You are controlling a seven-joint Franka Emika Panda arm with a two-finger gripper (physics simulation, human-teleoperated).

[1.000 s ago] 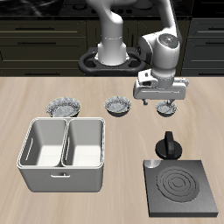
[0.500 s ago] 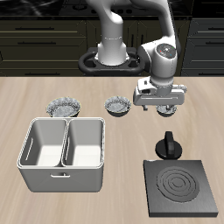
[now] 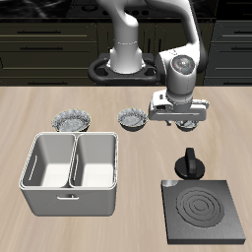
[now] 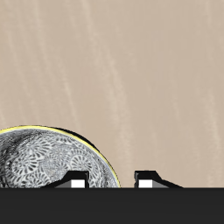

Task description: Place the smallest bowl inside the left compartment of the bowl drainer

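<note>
Behind the black square stove plate, the gripper hovers, fingers parted and empty, over the tiny dark patterned smallest bowl; next, close on its rim and lift.

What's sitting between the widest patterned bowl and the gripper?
The mid-sized patterned bowl sits between the widest patterned bowl and the gripper, per the exterior view.

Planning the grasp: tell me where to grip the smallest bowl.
Pinch the rim of the smallest bowl from straight above: it sits upright and open, so one finger fits inside, one outside. The open gripper straddles that rim.
</note>
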